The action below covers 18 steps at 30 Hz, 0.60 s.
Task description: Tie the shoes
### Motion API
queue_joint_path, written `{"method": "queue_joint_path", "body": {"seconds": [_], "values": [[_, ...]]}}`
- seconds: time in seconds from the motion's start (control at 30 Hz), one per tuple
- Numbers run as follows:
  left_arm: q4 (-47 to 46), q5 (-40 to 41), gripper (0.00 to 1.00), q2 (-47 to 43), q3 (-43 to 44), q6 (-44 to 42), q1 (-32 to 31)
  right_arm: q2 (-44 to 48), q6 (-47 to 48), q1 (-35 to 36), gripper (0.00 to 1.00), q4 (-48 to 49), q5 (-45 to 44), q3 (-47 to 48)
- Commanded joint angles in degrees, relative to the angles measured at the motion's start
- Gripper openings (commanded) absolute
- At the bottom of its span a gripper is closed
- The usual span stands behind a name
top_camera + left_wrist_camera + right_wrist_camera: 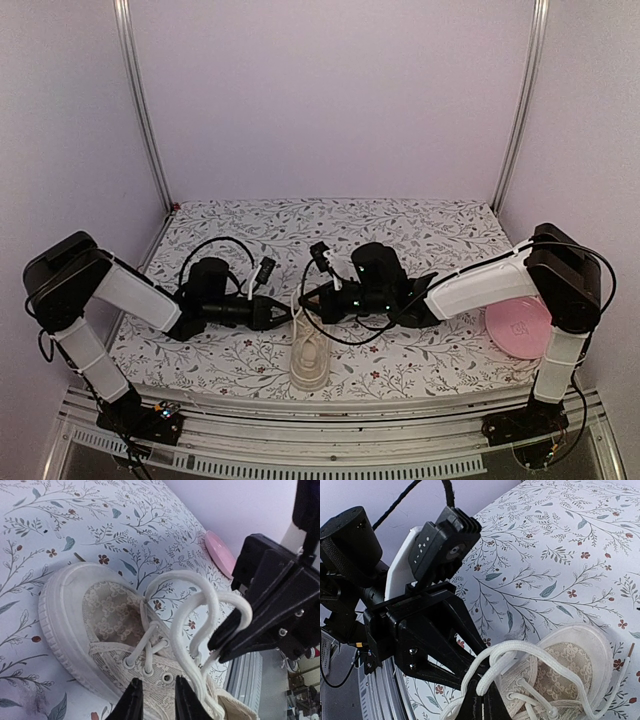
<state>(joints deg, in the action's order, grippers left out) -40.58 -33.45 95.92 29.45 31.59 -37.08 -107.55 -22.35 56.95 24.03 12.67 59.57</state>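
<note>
The cream sneaker lies at the near table edge between the two arms, toe pointing away in the top view. The left wrist view shows its lace upper and the right wrist view its toe. My right gripper is shut on a white lace loop, held up above the shoe; the left wrist view shows it pinching that loop. My left gripper hovers over the eyelets with a narrow gap between its jaws and nothing in it. A lace strand runs just beside its right finger.
A round pink plate sits on the floral mat at the far right, also seen in the left wrist view. The table's metal front rail runs right below the shoe. A loose lace end trails past the toe.
</note>
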Motion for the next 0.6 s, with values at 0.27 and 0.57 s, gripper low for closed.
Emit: {"method": "queue_joint_path", "body": {"seconds": [0.27, 0.57], "values": [[-10.4, -4.1, 0.23, -0.4, -2.0, 4.0, 0.9, 1.7, -0.3, -0.3, 0.02, 0.9, 0.6, -0.6], [-12.1, -7.2, 0.27, 1.4, -1.8, 4.3, 0.8, 1.9, -0.3, -0.3, 0.02, 0.9, 0.6, -0.4]]}}
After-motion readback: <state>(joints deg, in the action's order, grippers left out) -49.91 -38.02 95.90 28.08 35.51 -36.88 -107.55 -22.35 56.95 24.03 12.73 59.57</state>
